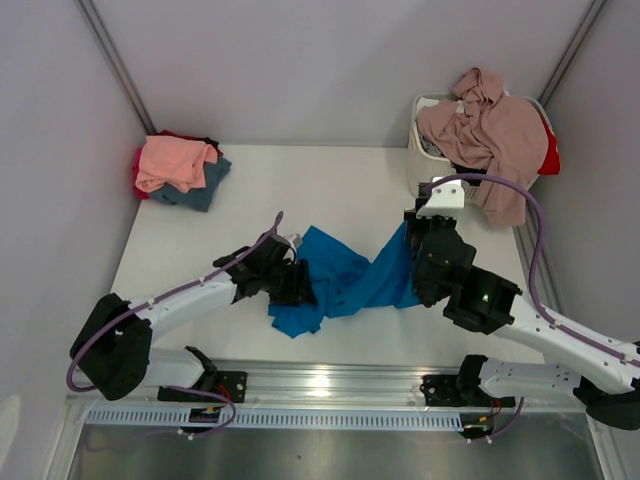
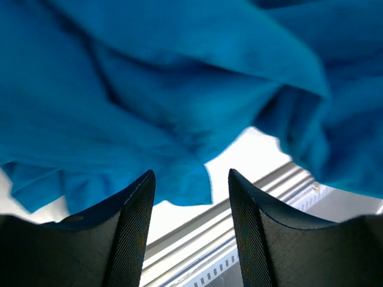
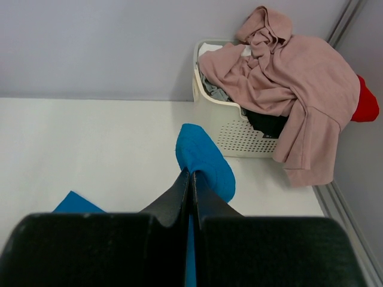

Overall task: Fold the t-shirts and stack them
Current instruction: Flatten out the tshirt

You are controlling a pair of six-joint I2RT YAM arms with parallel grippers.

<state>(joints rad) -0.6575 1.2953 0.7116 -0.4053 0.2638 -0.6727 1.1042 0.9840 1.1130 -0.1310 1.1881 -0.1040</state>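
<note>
A bright blue t-shirt (image 1: 350, 280) lies crumpled between the two arms near the table's front. My right gripper (image 1: 413, 238) is shut on its right end, and in the right wrist view a loop of blue cloth (image 3: 203, 156) bulges out past the pinched right gripper (image 3: 191, 174). My left gripper (image 1: 300, 285) is at the shirt's left end. In the left wrist view the left gripper (image 2: 190, 174) is open, with the blue cloth (image 2: 149, 89) hanging just beyond the fingertips and nothing between them.
A salmon pink shirt (image 1: 175, 160) tops a pile with a slate blue-grey one (image 1: 205, 185) at the back left. The white basket (image 1: 420, 150) at the back right holds a mauve-pink shirt (image 1: 495, 135) draped over it, a red one (image 1: 550, 150) and black cloth (image 3: 266, 122).
</note>
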